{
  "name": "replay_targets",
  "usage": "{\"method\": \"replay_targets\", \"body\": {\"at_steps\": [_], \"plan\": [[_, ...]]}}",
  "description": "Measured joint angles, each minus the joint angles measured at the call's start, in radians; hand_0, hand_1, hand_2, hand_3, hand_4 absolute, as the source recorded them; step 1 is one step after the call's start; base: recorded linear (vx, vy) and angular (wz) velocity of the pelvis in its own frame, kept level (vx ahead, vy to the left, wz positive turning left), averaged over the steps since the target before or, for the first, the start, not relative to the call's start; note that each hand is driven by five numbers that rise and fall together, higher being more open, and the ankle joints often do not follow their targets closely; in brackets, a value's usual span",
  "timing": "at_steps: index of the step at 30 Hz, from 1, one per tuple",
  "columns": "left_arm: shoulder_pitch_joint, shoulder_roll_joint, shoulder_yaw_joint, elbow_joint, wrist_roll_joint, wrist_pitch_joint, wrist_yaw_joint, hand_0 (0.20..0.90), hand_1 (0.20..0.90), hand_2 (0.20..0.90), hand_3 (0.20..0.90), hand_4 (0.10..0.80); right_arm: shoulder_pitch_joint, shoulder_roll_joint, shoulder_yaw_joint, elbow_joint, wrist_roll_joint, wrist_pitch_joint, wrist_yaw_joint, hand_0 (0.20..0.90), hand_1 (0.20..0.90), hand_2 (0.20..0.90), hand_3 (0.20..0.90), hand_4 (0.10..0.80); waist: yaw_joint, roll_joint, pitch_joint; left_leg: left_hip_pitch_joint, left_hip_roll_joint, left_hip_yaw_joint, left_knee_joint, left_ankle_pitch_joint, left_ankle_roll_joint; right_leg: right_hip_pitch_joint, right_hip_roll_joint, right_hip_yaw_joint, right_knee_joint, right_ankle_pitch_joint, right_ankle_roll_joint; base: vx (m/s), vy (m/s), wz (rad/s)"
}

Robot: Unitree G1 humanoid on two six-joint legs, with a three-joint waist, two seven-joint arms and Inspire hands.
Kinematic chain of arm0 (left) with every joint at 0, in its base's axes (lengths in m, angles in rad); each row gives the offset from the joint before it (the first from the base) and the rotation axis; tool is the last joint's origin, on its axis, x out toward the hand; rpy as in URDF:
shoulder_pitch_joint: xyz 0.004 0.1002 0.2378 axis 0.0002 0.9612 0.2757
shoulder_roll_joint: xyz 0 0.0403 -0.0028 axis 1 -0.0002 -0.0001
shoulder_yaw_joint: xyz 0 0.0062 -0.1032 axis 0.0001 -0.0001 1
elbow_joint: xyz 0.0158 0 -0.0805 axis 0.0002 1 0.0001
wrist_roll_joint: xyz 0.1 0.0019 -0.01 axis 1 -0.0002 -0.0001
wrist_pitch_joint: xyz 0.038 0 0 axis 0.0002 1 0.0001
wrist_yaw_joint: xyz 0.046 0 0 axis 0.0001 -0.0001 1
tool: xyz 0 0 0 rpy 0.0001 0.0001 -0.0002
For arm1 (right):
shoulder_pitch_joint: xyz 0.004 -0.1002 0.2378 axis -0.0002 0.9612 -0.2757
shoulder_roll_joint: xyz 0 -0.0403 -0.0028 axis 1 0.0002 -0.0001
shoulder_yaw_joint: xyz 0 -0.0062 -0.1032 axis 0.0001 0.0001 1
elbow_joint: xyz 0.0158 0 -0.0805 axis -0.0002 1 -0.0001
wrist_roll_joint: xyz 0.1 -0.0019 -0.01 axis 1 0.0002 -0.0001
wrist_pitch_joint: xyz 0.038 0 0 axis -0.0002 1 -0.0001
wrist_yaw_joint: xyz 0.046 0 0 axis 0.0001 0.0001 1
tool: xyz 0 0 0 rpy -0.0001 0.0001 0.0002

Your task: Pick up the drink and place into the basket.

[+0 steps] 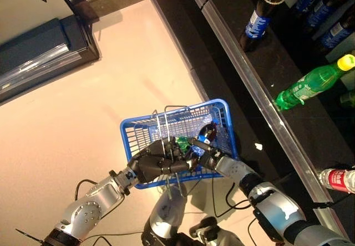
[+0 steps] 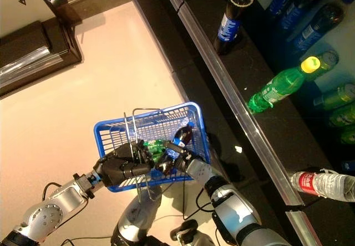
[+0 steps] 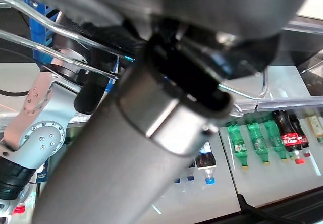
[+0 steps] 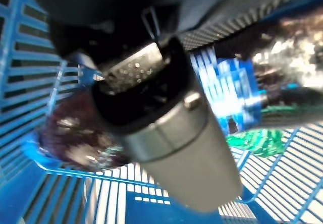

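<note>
- Left hand (image 1: 152,164) is curling round the wire handles (image 1: 162,128) of the blue basket (image 1: 222,112); right hand (image 1: 206,158) is reaching over its near rim, grip unreadable
- Dark cola bottle (image 1: 207,132) is lying inside the basket beside something green, partly hidden; basket is hanging just beside the shelf edge (image 1: 260,91)
</note>
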Motion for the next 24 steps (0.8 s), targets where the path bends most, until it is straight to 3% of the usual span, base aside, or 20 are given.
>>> {"method": "replay_targets", "body": {"at_steps": [10, 19, 24], "plan": [[-0.011, 0.002, -0.009, 0.000, 0.025, 0.000, 0.025, 0.300, 0.300, 0.300, 0.200, 0.100, 0.000, 0.012, -0.019, -0.058, 0.006, -0.060, 0.029, 0.900, 0.900, 0.900, 0.900, 0.800, -0.024, -0.011, 0.006, -0.014, 0.000, -0.007, 0.000, 0.008, -0.002, -0.012, 0.001, -0.009, 0.004, 0.000, 0.000, 0.000, -0.001, 0.02], [0.019, 0.000, 0.038, 0.002, 0.030, -0.003, 0.026, 0.300, 0.300, 0.300, 0.200, 0.100, 0.098, -0.007, 0.041, -0.302, -0.017, -0.136, 0.028, 0.900, 0.900, 0.900, 0.900, 0.800, -0.043, -0.026, 0.013, -0.022, 0.007, 0.004, -0.001, 0.009, -0.002, -0.032, 0.000, 0.004, 0.015, 0.002, -0.003, -0.004, -0.003, -0.03], [0.061, -0.022, 0.074, 0.012, 0.066, -0.044, 0.026, 0.300, 0.300, 0.300, 0.200, 0.100, 0.250, -0.021, 0.090, -0.541, -0.076, -0.149, 0.045, 0.900, 0.900, 0.900, 0.900, 0.800, -0.075, -0.046, 0.020, -0.022, 0.013, 0.018, -0.001, 0.009, -0.001, -0.042, 0.004, 0.022, 0.015, 0.007, -0.006, -0.015, -0.008, -0.10]]}}
